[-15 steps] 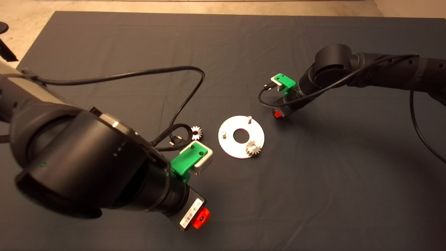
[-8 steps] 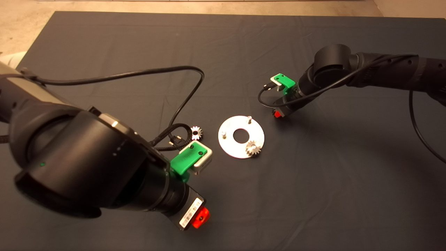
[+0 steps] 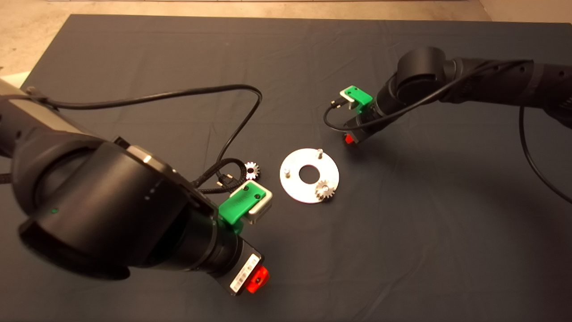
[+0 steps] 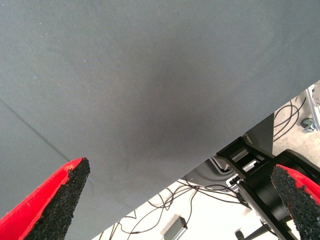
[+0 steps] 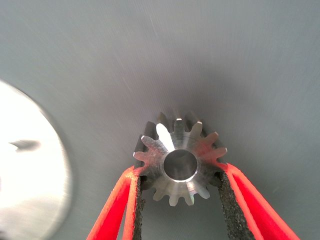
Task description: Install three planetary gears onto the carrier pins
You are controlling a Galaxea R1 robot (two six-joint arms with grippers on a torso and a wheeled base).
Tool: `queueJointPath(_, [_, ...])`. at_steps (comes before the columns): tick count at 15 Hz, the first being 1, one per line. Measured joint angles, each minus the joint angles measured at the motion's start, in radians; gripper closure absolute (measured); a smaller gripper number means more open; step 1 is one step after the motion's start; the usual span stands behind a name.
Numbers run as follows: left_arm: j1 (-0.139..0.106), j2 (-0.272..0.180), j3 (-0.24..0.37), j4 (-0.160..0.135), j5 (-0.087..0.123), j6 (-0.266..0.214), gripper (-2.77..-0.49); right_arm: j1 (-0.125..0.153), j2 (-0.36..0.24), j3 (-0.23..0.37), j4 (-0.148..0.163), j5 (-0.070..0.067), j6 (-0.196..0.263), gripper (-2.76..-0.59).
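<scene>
Clamped on a planetary gear (image 5: 180,162), the jaws of the right gripper (image 5: 181,200) grip it by its toothed rim, one black pad (image 5: 227,192) on each side. From the right wrist camera I see the gear's flat face and centre hole square-on, so its bore axis runs along the fingers, with the teeth radiating outward across the gap. Beyond the held gear lies dark mat (image 5: 210,60); off to one side of the jaws I see the bright edge of the carrier disc (image 5: 30,170), with one blurred pin (image 5: 24,145) on it.

From the head camera I read the right gripper (image 3: 349,138) as hanging just beyond the far rim of the carrier disc (image 3: 292,185), close to the far pin (image 3: 320,153) but not over it. A second bare pin (image 3: 287,172) stands upright on the disc's left part. One installed gear (image 3: 325,190) lies flat on the disc's near right part, bore axis vertical. A loose gear (image 3: 252,169) lies flat on the mat left of the disc, beside a black cable (image 3: 223,176).

Left gripper (image 4: 180,200): jaws wide apart, nothing between them, one pad (image 4: 67,197) at each side of its wrist view. It hangs over bare mat near the table's near edge, well apart from the disc.
</scene>
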Motion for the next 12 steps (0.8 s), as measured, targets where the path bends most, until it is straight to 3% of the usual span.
queueJointPath(3, [0.000,0.000,0.000,0.000,0.000,0.000,-2.64,0.034,0.036,0.000,0.022,0.008,0.002,-0.92])
queueJointPath(6, [0.000,0.000,0.000,0.000,0.000,0.000,-2.64,0.036,0.053,0.001,0.095,0.004,0.002,-0.92])
queueJointPath(9, [0.000,0.000,0.000,0.000,0.000,0.000,-2.64,0.037,0.063,0.004,0.135,-0.003,0.002,-0.92])
queueJointPath(12, [0.000,0.000,0.000,0.000,0.000,0.000,-2.64,0.059,0.065,0.010,0.164,-0.009,0.001,-0.92])
